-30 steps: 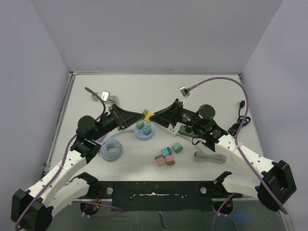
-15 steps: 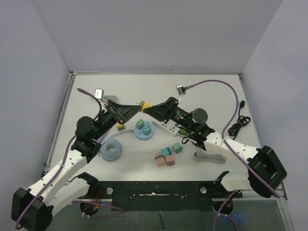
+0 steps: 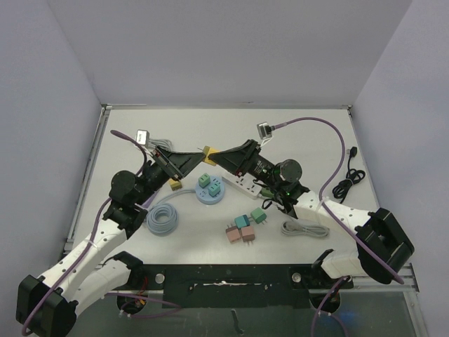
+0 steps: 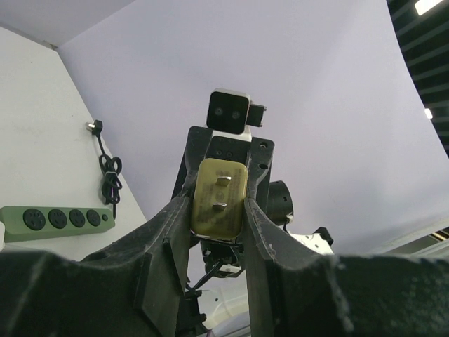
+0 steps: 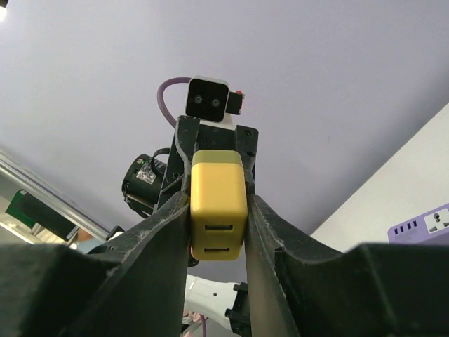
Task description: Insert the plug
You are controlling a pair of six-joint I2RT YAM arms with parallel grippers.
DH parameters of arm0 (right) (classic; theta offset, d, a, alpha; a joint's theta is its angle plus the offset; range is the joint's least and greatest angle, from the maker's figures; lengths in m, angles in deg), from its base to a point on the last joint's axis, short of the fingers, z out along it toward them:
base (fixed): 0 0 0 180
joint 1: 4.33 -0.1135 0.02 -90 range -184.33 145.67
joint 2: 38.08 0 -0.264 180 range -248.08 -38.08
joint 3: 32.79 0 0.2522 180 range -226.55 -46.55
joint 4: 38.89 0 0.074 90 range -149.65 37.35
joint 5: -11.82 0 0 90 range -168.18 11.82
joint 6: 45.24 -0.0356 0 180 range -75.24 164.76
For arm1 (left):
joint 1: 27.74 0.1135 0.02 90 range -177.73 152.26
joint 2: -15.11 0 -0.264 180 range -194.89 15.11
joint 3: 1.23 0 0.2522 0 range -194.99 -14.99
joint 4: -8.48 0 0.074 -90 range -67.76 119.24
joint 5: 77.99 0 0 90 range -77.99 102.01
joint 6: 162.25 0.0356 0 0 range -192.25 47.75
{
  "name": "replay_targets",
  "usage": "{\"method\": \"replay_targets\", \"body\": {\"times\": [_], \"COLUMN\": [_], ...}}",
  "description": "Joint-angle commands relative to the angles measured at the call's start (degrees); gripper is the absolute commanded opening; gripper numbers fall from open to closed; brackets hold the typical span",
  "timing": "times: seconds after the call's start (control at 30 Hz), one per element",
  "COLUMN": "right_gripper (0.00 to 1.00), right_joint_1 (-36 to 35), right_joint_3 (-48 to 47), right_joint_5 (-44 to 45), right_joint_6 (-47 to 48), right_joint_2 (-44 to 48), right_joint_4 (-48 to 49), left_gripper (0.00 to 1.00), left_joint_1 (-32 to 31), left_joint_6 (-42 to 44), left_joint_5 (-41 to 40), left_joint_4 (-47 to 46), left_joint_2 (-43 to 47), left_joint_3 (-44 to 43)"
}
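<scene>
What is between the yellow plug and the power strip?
Nothing visible lies between them. The left gripper and right gripper both pinch the yellow plug in the air, and the right gripper hangs over part of the power strip.

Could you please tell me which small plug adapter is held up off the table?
The yellow adapter clamped between the left tool and right tool; the others, like the second yellow one, lie on the table or the blue disc.

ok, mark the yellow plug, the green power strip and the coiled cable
yellow plug (image 4: 217, 221): left wrist view, pronged face below the prongs.
green power strip (image 4: 56, 220): left wrist view, socketed face, mid-length.
coiled cable (image 3: 153, 223): top external view, left side of coil.
</scene>
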Motion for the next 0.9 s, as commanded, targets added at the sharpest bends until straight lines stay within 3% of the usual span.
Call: {"method": "replay_targets", "body": {"times": [0.0,0.1,0.17,0.3,0.43,0.5,0.73,0.87], "right_gripper": [0.10,0.09,0.09,0.10,0.12,0.12,0.11,0.07], "right_joint_1": [1.3,3.4,5.2,8.2,12.6,13.4,15.7,17.3], "right_joint_3": [-2.0,-2.5,-4.8,-13.8,-22.7,-27.3,-33.8,-32.0], "right_joint_5": [-0.7,-3.7,-5.2,-3.8,-2.6,3.2,11.9,14.0], "right_joint_6": [3.5,11.1,19.5,39.6,55.8,61.9,75.1,83.2], "right_joint_2": [1.3,4.7,8.3,11.0,8.0,5.8,-0.7,-2.0], "right_joint_4": [0.5,-10.2,-23.7,-60.7,-86.4,-96.4,-111.6,-112.4], "left_gripper": [0.41,0.58,0.64,0.68,0.68,0.68,0.68,0.68], "left_joint_1": [-0.2,-0.1,0.0,0.3,0.5,0.5,0.6,0.6], "left_joint_6": [3.3,8.6,13.6,23.9,31.1,34.5,41.1,42.8], "left_joint_5": [-1.7,-4.1,-7.2,-14.6,-17.7,-17.9,-15.9,-14.1], "left_joint_4": [3.0,10.5,16.9,31.1,39.1,42.0,48.4,48.6], "left_joint_2": [1.4,2.8,4.2,6.8,8.5,9.1,9.6,10.1], "left_joint_3": [-1.0,-1.9,-2.4,-3.3,-3.4,-3.4,-5.0,-3.8]}}
